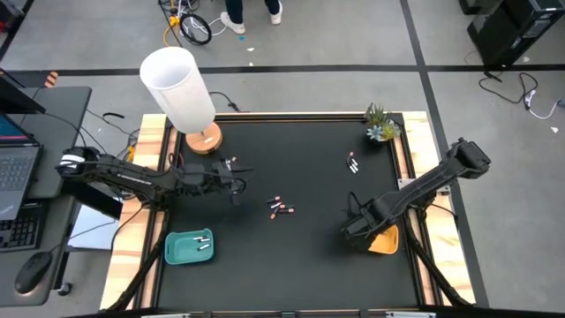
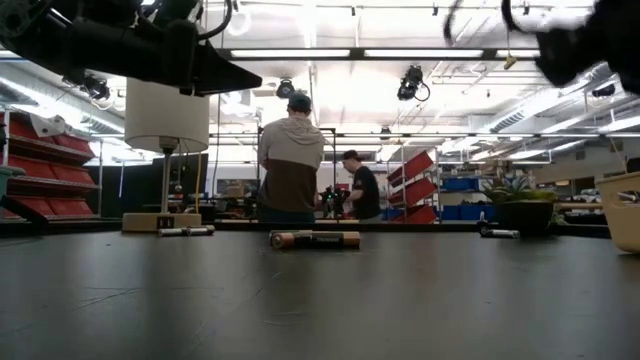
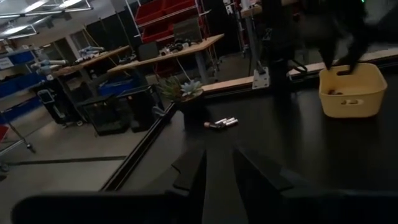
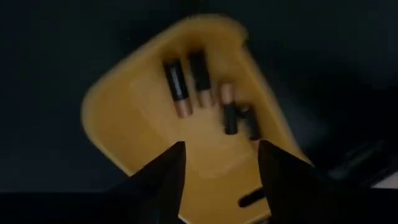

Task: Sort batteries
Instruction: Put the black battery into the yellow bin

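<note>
Right gripper (image 4: 217, 171) above yellow plastic tray (image 4: 124, 149), fingers apart, empty: dark copper-ended batteries (image 4: 177, 87) probably sorted here.

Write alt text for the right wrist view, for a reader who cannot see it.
The right pincer, its fingers apart and empty, hangs over a yellow tray on the black table. Four dark batteries with copper-coloured ends lie inside the tray.
</note>
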Available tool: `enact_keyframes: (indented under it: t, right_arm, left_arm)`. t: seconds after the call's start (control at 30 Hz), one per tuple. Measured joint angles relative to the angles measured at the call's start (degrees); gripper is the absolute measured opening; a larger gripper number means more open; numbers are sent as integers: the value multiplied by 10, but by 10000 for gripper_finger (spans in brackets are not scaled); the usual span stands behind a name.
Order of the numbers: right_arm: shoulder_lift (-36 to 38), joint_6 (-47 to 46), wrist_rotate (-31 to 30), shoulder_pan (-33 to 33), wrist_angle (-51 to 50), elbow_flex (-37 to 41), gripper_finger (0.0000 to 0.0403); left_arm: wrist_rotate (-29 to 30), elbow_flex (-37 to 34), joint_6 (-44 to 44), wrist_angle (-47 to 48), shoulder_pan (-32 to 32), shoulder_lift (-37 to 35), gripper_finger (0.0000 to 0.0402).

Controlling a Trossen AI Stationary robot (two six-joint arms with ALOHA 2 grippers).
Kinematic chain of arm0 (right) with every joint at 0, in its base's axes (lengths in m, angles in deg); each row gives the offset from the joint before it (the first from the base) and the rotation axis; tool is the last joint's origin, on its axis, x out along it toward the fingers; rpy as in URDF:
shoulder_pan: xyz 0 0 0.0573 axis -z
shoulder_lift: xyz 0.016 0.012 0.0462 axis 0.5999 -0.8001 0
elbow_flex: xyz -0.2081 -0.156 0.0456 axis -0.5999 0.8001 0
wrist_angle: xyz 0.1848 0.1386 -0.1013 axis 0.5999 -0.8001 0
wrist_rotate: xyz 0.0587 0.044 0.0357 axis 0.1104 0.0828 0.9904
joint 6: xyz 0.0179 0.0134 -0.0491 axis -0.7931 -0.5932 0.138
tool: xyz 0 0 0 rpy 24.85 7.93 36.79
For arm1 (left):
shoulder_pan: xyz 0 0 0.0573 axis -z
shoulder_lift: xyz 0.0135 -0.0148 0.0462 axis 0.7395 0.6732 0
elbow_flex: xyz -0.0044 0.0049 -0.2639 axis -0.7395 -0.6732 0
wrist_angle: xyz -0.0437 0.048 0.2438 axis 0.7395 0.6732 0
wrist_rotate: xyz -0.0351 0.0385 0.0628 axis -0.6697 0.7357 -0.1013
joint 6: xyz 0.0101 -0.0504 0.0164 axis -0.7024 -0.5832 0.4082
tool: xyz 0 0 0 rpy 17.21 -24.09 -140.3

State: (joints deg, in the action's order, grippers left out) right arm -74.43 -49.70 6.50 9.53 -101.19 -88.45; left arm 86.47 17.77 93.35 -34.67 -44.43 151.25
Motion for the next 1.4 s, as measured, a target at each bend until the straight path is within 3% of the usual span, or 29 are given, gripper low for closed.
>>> enact_keyframes:
  t: [0.17, 0.3, 0.47, 0.63, 0.83, 1.17, 1.4]
  right_arm:
    - [11, -4, -172, 0, -71, -84, 163]
    - [11, 27, -331, 16, -64, -87, 147]
    - [11, 116, -417, 80, 37, -33, 125]
    - [11, 340, -395, 149, 365, 56, 107]
    - [11, 552, -259, 205, 769, 181, 103]
    - [11, 696, -278, 263, 878, 208, 105]
    - [11, 801, -239, 304, 1097, 266, 101]
  left_arm:
    - [0, 0, -9, -1, 3, 0, 94]
    - [-2, 0, -33, 10, 3, 2, 94]
    - [-11, 0, -44, -9, 3, 18, 94]
    - [-19, 0, -58, -9, 2, 31, 94]
    - [-29, 0, -86, 47, 1, 31, 94]
    - [-33, 55, -164, 197, -11, 79, 94]
    - [-62, 108, -205, 228, -11, 147, 94]
